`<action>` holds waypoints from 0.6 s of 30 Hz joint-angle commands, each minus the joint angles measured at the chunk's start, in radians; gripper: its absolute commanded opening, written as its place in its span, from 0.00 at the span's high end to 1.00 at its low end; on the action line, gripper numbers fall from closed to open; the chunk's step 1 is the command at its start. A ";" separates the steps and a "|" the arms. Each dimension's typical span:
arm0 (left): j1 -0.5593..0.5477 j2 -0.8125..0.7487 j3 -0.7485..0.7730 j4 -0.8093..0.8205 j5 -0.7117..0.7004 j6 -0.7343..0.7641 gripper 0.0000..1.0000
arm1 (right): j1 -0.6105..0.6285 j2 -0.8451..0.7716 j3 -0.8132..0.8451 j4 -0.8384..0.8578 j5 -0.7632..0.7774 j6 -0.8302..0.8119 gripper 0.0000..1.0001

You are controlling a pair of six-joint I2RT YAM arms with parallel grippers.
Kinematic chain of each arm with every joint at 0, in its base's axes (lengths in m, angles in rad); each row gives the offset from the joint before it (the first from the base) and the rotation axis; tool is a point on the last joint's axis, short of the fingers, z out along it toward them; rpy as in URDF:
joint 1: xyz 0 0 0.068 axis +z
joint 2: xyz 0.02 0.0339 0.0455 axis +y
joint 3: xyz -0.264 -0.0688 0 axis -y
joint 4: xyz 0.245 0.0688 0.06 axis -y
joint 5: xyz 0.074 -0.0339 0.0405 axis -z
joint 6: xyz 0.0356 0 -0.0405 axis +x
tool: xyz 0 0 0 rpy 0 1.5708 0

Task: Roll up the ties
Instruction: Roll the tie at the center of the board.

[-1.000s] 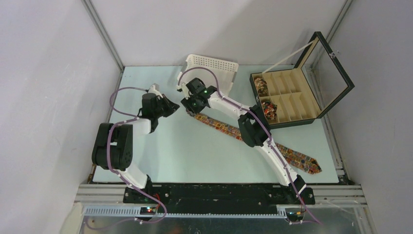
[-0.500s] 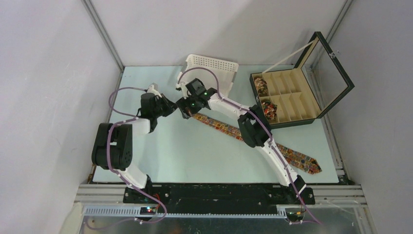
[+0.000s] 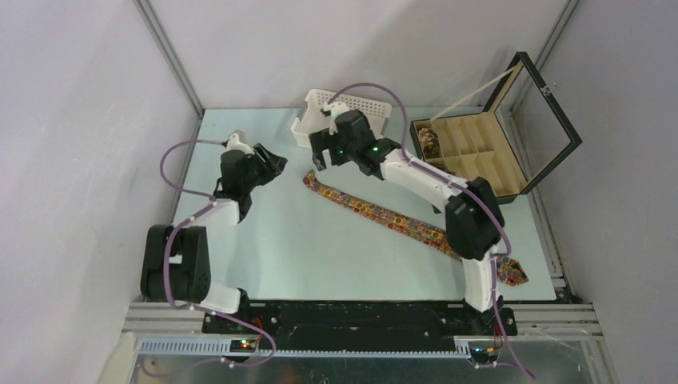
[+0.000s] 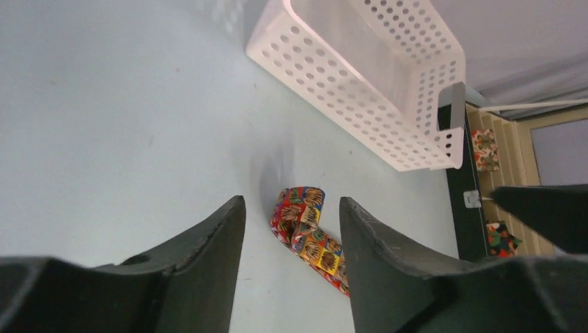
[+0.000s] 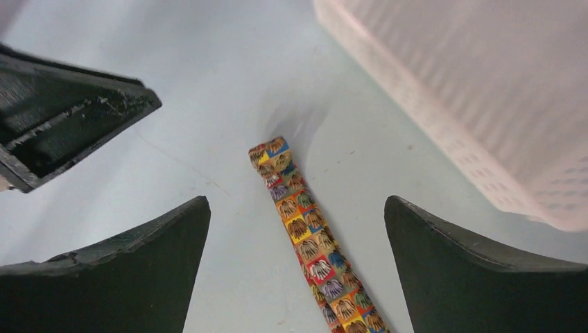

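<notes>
Both arms have backed away from the tie [image 3: 376, 212], which lies flat on the table [image 3: 264, 240] near the white basket [image 3: 364, 106], with the left gripper [image 4: 291, 201] and right gripper [image 5: 297, 201] open and holding nothing.

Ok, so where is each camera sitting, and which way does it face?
Top external: above and behind the arms, looking down on the table; both arms show, with the tie, white basket and black box.
Left wrist: on the left arm, looking past the open left claw at the tie's narrow end.
Right wrist: on the right arm, looking down through the open right claw at that end; the left claw shows upper left.
Shared: every view shows the tie's end and the white basket.
</notes>
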 commanded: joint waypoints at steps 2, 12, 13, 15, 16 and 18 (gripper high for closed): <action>0.006 -0.159 0.021 -0.099 -0.138 0.025 0.37 | -0.047 -0.121 -0.058 0.016 0.062 0.080 0.01; 0.013 -0.428 0.063 -0.290 -0.396 0.091 0.32 | -0.125 -0.168 -0.112 -0.131 -0.016 0.064 0.02; 0.013 -0.467 0.045 -0.279 -0.402 0.101 0.27 | -0.126 -0.186 -0.127 -0.110 -0.022 0.074 0.04; 0.016 -0.523 0.021 -0.268 -0.473 0.079 0.05 | -0.128 -0.211 -0.167 -0.075 -0.047 0.096 0.19; 0.018 -0.548 0.014 -0.288 -0.537 0.054 0.03 | -0.128 -0.215 -0.185 -0.064 -0.076 0.103 0.38; 0.036 -0.540 0.001 -0.286 -0.521 0.019 0.04 | -0.127 -0.207 -0.191 -0.049 -0.119 0.138 0.70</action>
